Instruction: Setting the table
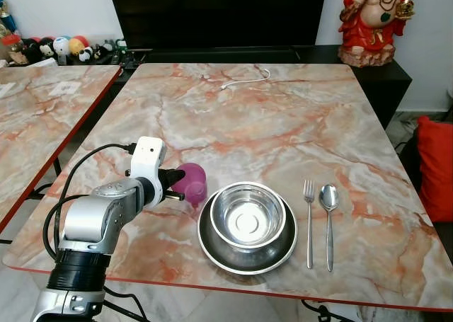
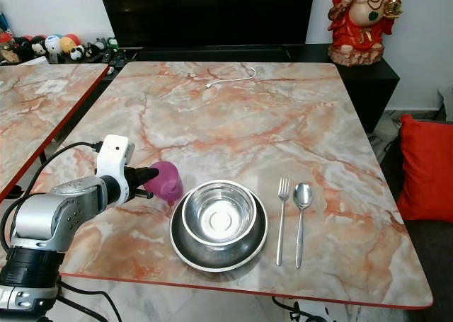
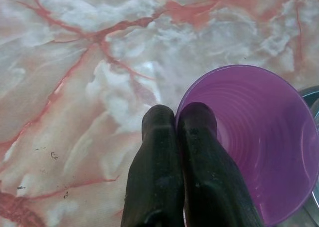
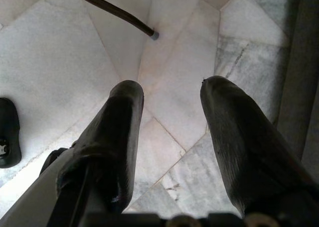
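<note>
A purple cup stands on the marble table, just left of a steel bowl that rests on a steel plate. My left gripper is shut on the cup's rim; in the left wrist view one finger sits inside the purple cup and the other outside. A fork and a spoon lie side by side to the right of the plate. My right gripper hangs open over the tiled floor, holding nothing.
A white cable lies at the table's far side. A second marble table stands to the left. A red figurine sits on a dark cabinet behind, and a red cushion lies to the right.
</note>
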Controlling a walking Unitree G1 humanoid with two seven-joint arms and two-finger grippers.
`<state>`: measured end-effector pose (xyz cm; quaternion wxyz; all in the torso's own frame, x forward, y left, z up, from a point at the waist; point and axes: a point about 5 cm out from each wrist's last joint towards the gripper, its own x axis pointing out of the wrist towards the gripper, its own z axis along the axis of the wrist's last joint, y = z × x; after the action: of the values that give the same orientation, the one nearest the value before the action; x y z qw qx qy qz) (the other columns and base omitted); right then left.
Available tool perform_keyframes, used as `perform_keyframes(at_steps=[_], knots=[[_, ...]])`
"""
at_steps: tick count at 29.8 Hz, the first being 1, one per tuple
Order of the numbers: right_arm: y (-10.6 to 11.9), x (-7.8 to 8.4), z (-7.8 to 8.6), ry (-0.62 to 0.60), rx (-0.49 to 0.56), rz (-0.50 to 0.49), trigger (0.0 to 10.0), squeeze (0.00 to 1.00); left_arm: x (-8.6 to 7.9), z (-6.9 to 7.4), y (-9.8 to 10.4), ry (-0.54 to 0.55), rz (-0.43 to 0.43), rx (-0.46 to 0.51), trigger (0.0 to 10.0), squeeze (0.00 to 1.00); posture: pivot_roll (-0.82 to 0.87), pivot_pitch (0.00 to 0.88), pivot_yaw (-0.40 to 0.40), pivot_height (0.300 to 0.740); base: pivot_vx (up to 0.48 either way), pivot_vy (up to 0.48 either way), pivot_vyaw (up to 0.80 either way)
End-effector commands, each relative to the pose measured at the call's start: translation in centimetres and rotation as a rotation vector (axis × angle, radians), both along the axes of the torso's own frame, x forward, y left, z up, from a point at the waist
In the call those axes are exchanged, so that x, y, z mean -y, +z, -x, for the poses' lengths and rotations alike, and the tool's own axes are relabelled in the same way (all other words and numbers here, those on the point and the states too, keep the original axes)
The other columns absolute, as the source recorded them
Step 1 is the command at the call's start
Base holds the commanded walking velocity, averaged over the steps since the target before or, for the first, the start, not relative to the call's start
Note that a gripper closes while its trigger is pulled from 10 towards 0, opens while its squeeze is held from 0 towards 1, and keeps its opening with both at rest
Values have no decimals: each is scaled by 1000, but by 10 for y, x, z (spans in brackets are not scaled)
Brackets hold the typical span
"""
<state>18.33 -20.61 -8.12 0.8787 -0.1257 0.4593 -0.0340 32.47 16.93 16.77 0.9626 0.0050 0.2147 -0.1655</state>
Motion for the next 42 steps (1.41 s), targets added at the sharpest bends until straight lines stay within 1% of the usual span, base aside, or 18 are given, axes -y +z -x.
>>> perform_keyframes(at_steps=[1, 2, 3, 8, 11, 18, 19, 20, 21, 24, 27, 28, 32, 33, 34, 42], knots=[[-2, -1, 3, -14, -10, -7, 10000, 0, -3, 1, 0, 14, -14, -9, 10000, 0, -62, 14, 60, 740, 0, 0, 0], [-2, -1, 3, -15, -10, -8, 10000, 0, -3, 1, 0, 13, -14, -9, 10000, 24, -62, 13, 60, 740, 0, 0, 0], [-2, -1, 3, -15, -10, -8, 10000, 0, -2, 1, 0, 13, -14, -8, 10000, 102, -63, 13, 61, 740, 0, 0, 0], [-2, -1, 3, -16, -10, -9, 10000, 0, -2, 1, 0, 14, -15, -7, 10000, 98, -63, 13, 62, 740, 0, 0, 0], [-2, -2, 3, -18, -9, -11, 10000, 0, -2, 1, 1, 12, -17, -4, 10000, 153, -64, 12, 64, 740, 0, 0, 0], [-2, -2, 3, -20, -9, -11, 10000, 0, -1, 1, 1, 8, -17, -4, 10000, 153, -63, 12, 65, 740, 0, 0, 0], [-2, -2, 3, -20, -9, -12, 10000, 0, -1, 1, 0, 8, -16, -5, 10000, 188, -64, 12, 65, 740, 0, 0, 0], [-2, -2, 3, -20, -9, -12, 10000, 0, -1, 1, 0, 8, -16, -5, 10000, 188, -64, 12, 65, 740, 0, 0, 0], [-2, -2, 3, -20, -9, -12, 10000, 0, -1, 1, 0, 7, -16, -4, 10000, 220, -64, 13, 65, 740, 0, 0, 0], [-2, -2, 3, -21, -10, -11, 10000, 0, 0, 1, -1, 2, -15, -7, 10000, 220, -66, 13, 65, 740, 0, 0, 0], [-2, -2, 3, -22, -10, -11, 10000, 0, 0, 1, -1, 2, -15, -7, 10000, 247, -67, 13, 64, 740, 0, 0, 0], [-2, -2, 3, -22, -10, -11, 10000, 0, 0, 1, -1, 2, -15, -7, 10000, 306, -66, 12, 64, 740, 0, 0, 0], [-2, -2, 3, -21, -10, -10, 10000, 0, 0, 1, 0, 5, -14, 0, 10000, 310, -65, 11, 63, 740, 0, 0, 0], [-2, -2, 3, -20, -10, -10, 10000, 0, 0, 1, 0, 0, -13, 0, 10000, 431, -66, 11, 62, 740, 0, 0, 0], [-2, -2, 3, -19, -10, -10, 10000, 0, 0, 1, -1, 0, -12, -1, 10000, 443, -66, 11, 62, 740, 0, 0, 0], [-2, -2, 2, -19, -11, -10, 10000, 0, 0, 1, -1, 4, -11, -4, 10000, 451, -65, 11, 63, 740, 0, 0, 0]])
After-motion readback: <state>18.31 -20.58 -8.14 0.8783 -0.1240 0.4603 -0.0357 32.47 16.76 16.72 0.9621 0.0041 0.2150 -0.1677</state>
